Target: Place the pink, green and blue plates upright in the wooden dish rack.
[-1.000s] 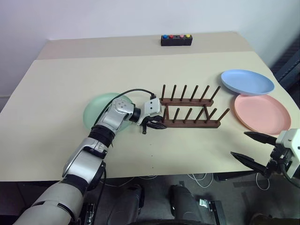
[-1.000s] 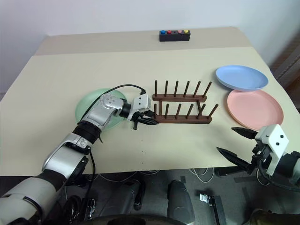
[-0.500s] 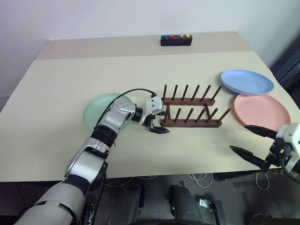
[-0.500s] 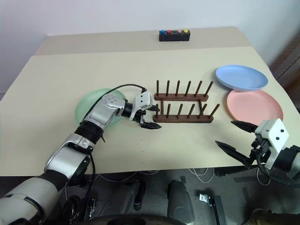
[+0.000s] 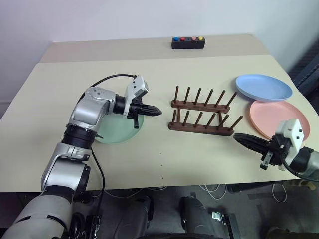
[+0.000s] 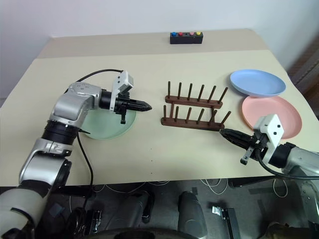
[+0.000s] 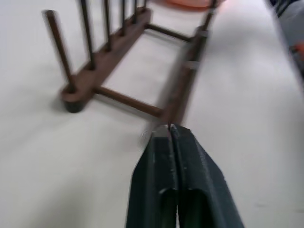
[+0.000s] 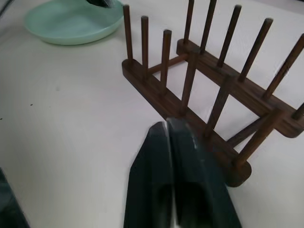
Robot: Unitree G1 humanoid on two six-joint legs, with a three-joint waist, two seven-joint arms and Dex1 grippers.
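None of the three plates is in the rack (image 5: 202, 113) yet; its pegs stand empty at the middle of the table (image 5: 60, 74). The green plate (image 5: 117, 130) lies flat at the rack's 9 o'clock, partly under the left arm. The blue plate (image 5: 262, 87) sits at the rack's 2 o'clock, and the pink plate (image 5: 276, 117) lies just beside it at about 3 o'clock, both flat on the table.

The left gripper (image 5: 155, 111) is clenched on nothing, raised over the green plate's edge and pointing toward the rack. The right gripper (image 5: 239, 138) is likewise pinched closed and empty, its tip near the rack's 4 o'clock corner, seemingly clear of it.

By my reading, all three placements remain to be done: each plate must be picked up, tipped upright and slotted between pegs.
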